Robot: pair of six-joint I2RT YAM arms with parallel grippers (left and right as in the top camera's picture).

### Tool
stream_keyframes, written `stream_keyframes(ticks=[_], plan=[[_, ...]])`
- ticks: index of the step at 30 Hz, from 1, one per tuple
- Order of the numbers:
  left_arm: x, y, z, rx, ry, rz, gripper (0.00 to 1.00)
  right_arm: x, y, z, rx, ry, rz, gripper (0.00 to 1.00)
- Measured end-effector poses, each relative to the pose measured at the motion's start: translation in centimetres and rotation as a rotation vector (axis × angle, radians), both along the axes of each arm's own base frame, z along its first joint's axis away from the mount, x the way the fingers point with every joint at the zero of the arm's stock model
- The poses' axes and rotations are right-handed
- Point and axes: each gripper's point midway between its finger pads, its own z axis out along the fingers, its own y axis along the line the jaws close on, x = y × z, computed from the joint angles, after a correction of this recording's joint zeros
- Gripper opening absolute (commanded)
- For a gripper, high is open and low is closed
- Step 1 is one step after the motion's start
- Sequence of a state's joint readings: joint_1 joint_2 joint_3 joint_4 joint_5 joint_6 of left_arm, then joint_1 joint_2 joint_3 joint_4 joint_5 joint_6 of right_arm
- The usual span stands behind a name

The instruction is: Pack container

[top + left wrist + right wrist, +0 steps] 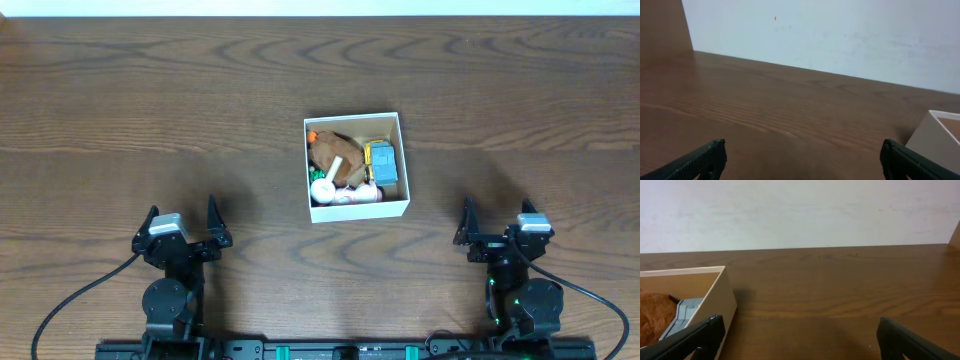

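Note:
The container (403,160) is a square white cardboard box at the table's middle. It holds a brown plush toy (330,148), a blue and yellow toy (381,161) and white and green pieces (330,188). Its corner shows in the left wrist view (937,136), and its wall in the right wrist view (715,297), with the plush (655,315) and a grey-blue toy (682,312) inside. My left gripper (182,232) is open and empty at the front left, also seen in its own view (802,160). My right gripper (497,230) is open and empty at the front right, also seen in its own view (800,337).
Dark wood table (150,110) with a white wall (840,35) beyond its far edge. Black cables (70,300) run from both grippers outward and down to the front edge.

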State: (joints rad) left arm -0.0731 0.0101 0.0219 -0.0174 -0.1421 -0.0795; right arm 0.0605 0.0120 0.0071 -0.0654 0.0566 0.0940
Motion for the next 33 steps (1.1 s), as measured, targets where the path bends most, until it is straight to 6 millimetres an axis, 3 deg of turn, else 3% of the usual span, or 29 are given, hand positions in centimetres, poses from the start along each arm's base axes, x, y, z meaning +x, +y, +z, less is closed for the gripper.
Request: stream_keyframes(ticks=[7, 17, 33], plan=[[0.0, -0.3, 0.0, -0.026, -0.001, -0.013, 0.98, 0.0, 0.0, 0.0, 0.0, 0.0, 0.001, 0.99], [0.1, -2.3, -0.3, -0.004, 0.016, -0.136, 0.98, 0.0, 0.0, 0.0, 0.0, 0.0, 0.001, 0.99], [0.0, -2.7, -0.3, -0.005, 0.018, -0.159, 0.98, 0.0, 0.0, 0.0, 0.0, 0.0, 0.001, 0.99]])
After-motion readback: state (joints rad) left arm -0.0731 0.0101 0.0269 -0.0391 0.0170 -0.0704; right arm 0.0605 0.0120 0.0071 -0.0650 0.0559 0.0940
